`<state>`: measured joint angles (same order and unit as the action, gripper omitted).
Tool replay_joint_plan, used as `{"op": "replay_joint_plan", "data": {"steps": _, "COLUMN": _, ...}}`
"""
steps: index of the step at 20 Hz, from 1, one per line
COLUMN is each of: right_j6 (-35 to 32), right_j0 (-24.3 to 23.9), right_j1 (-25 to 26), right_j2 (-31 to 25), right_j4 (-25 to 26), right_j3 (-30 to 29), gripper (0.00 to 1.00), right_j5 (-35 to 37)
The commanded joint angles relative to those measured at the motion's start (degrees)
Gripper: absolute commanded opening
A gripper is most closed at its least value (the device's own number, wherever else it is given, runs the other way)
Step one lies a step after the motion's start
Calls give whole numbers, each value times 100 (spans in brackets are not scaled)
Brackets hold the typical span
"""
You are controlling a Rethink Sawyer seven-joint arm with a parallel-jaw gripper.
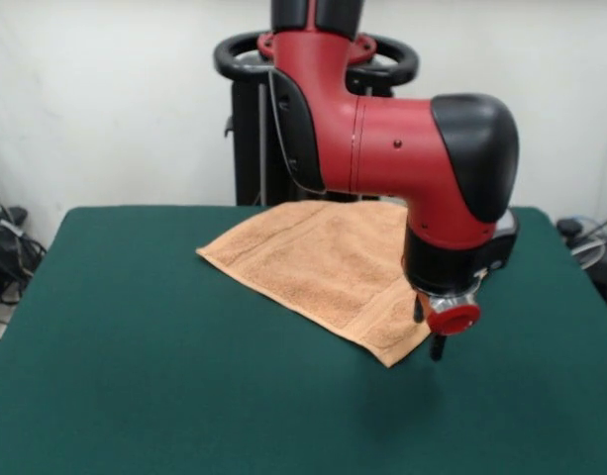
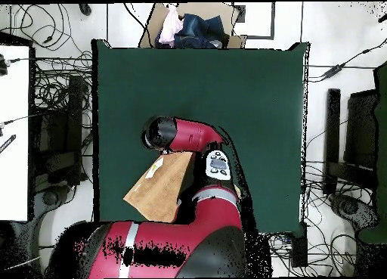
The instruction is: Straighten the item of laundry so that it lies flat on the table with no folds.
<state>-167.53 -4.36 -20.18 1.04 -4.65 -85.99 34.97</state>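
Note:
The peach-orange towel [image 1: 323, 262] lies on the dark green table [image 1: 135, 376] at the robot's side, right of centre in the front view. Its near corner points toward the camera, and woven border bands run along its edges. My gripper [image 1: 437, 341] hangs from the red and black arm just over that near right corner. In the overhead view the towel [image 2: 159, 189] shows left of the arm, with its white label [image 2: 155, 168] near the top edge. There the arm's black head covers the gripper and part of the towel. The table [image 2: 227, 87] reaches far beyond the towel.
The robot's black pedestal [image 1: 273, 148] stands behind the table. A cardboard box of clothes [image 2: 193, 26] sits past the table's far edge in the overhead view. Cables lie on the floor on both sides.

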Motion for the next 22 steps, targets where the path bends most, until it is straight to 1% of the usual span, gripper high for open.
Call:
{"op": "replay_joint_plan", "data": {"steps": 1, "right_j6": -866, "right_j0": 43, "right_j1": 190, "right_j2": 103, "right_j4": -235, "right_j3": -437, "gripper": 100, "right_j5": -631}}
{"op": "replay_joint_plan", "data": {"steps": 10, "right_j6": -950, "right_j0": 121, "right_j1": 365, "right_j2": -4, "right_j4": -325, "right_j3": -638, "gripper": 100, "right_j5": -1264}}
{"op": "replay_joint_plan", "data": {"steps": 16, "right_j6": -845, "right_j0": 57, "right_j1": 440, "right_j2": -71, "right_j4": -353, "right_j3": -757, "gripper": 100, "right_j5": -1600}}
{"op": "replay_joint_plan", "data": {"steps": 22, "right_j6": -717, "right_j0": -22, "right_j1": 321, "right_j2": -83, "right_j4": -378, "right_j3": -933, "gripper": 100, "right_j5": -1610}}
